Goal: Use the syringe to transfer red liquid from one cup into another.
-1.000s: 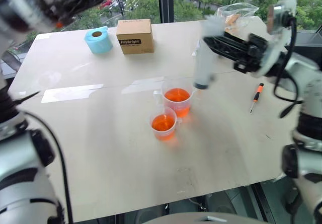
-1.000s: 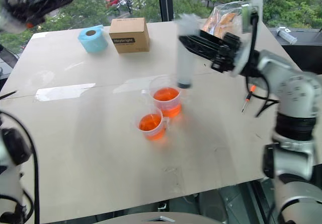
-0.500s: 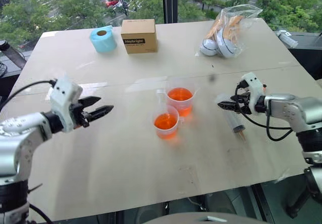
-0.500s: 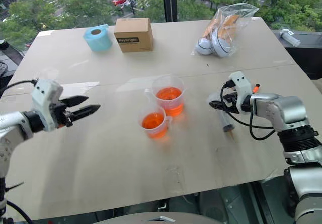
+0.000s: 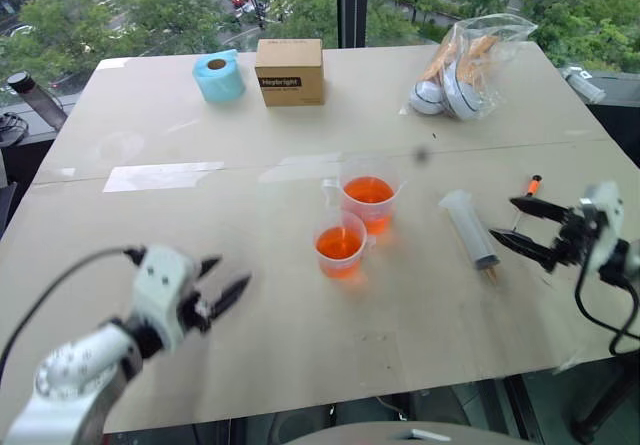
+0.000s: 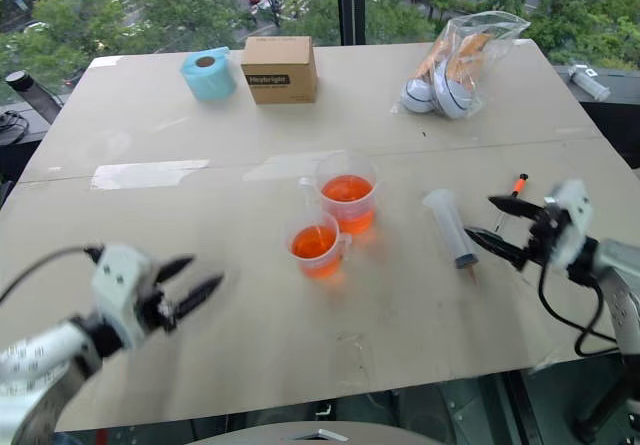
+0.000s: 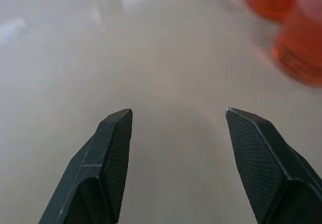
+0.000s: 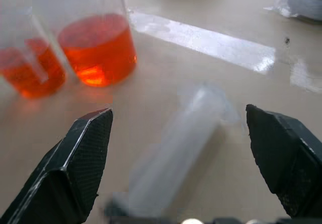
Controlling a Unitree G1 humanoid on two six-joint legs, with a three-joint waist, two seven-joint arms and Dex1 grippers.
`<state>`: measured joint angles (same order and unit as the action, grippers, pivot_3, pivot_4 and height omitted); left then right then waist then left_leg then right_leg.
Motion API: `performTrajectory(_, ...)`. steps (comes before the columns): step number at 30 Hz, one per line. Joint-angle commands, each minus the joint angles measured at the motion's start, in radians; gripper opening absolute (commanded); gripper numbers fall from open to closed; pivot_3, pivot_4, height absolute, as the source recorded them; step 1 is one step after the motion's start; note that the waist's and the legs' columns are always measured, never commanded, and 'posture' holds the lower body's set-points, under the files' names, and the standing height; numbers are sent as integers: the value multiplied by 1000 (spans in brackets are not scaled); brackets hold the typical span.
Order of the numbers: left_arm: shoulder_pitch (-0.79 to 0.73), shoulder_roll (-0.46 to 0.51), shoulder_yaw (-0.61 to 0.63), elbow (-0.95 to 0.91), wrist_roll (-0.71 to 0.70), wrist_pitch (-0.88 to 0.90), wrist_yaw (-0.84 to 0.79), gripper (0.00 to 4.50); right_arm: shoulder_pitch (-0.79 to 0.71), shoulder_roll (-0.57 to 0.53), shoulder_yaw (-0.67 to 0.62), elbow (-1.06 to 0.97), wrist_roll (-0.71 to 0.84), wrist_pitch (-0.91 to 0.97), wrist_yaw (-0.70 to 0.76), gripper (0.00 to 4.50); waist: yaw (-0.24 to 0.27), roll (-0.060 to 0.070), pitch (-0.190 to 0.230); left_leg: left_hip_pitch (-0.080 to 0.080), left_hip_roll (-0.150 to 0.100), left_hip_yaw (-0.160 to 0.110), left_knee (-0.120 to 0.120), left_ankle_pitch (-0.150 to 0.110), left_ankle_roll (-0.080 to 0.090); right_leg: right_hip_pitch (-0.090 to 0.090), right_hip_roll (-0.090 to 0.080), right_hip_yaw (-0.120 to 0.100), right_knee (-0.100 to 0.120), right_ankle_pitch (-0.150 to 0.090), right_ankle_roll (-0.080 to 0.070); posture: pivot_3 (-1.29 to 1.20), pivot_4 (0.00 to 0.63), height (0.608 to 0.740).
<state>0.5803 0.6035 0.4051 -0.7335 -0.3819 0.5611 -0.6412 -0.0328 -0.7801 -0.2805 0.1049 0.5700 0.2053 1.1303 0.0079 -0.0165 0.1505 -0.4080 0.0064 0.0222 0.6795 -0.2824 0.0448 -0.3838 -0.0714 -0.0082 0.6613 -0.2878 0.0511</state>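
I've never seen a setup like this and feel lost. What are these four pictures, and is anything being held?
A humanoid robot looks down at a table. Two pictures come from its head, two from cameras on its wrists. The left gripper and the right gripper both stand open, holding nothing. The syringe lies on the table, near the right gripper. Two cups of red liquid stand mid-table, a larger cup and a smaller cup. Farther back sit a cardboard box, a blue roll and a plastic bag.
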Motion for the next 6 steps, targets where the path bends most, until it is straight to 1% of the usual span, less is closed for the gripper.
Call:
performTrajectory(1,50,-8,-9,-11,43,-95,-23,2993,-2,-47,-54,158,-50,-156,110,4406,0,6,2,4,0,0,-1,-1,1,4,0,0,0,0,-1,0,150,740)
performTrajectory(2,55,-24,-14,4,38,-119,-26,2993,-4,-54,-53,223,-66,-208,151,4406,0,8,2,15,0,1,-3,-3,5,12,-1,1,0,-2,-6,0,150,740)
performTrajectory(4,61,-37,-24,25,46,-152,-30,2993,-9,-64,-47,299,-87,-269,198,4406,0,9,1,20,0,1,-5,-3,5,16,-1,1,0,-2,-7,0,150,740)
performTrajectory(6,68,-36,-33,42,60,-171,-37,2993,-19,-69,-44,345,-97,-302,217,4406,0,8,1,30,0,1,-7,-3,5,25,-1,1,-1,-2,-7,0,150,740)
